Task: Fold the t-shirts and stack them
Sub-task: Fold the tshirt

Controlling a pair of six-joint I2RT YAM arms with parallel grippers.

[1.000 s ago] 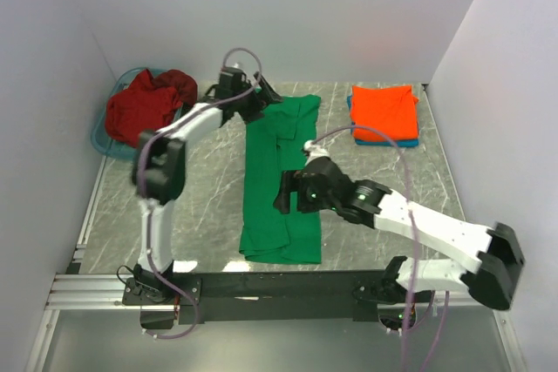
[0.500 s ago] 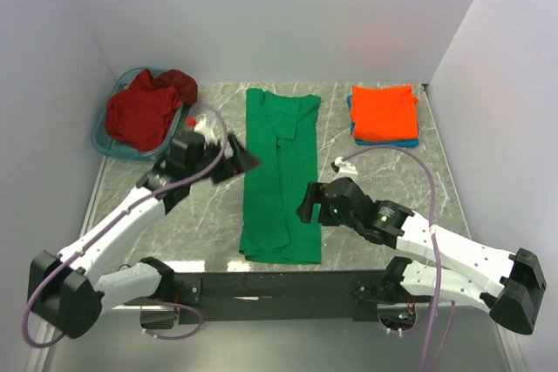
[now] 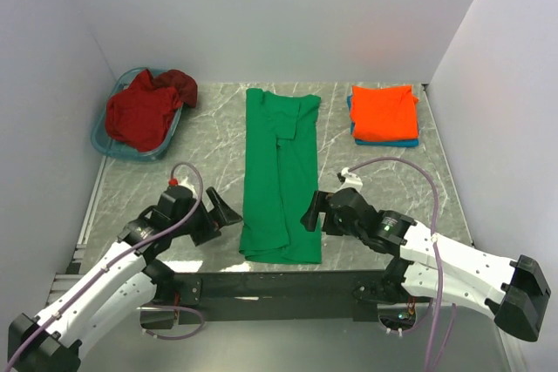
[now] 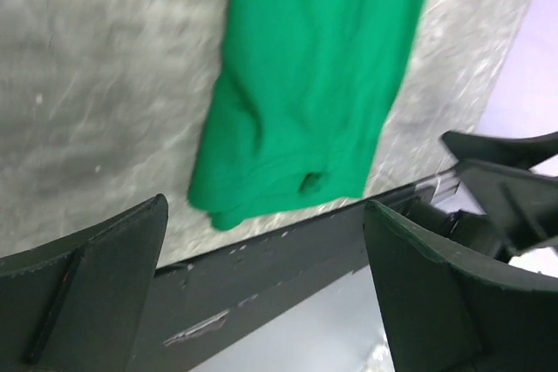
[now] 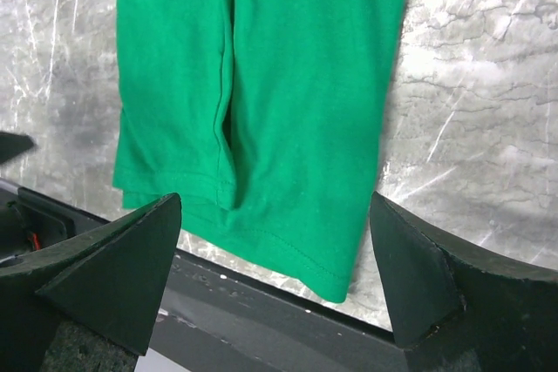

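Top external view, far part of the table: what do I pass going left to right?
First the dark red t-shirt heaped in the light blue basket → green t-shirt laid out long → folded orange t-shirt.

The table (image 3: 209, 137) has a grey, white-veined marbled top, walled on three sides, with a black rail along its near edge; a green t-shirt (image 3: 281, 176) lies flat down the middle, folded lengthwise into a long narrow strip that runs from near the far wall to just short of the rail, its layered hem at the near end; a light blue basket (image 3: 98, 138) sits in the far left corner; a blue t-shirt (image 3: 384, 141) lies folded at the far right, almost wholly covered by an orange t-shirt (image 3: 384, 112) on top.
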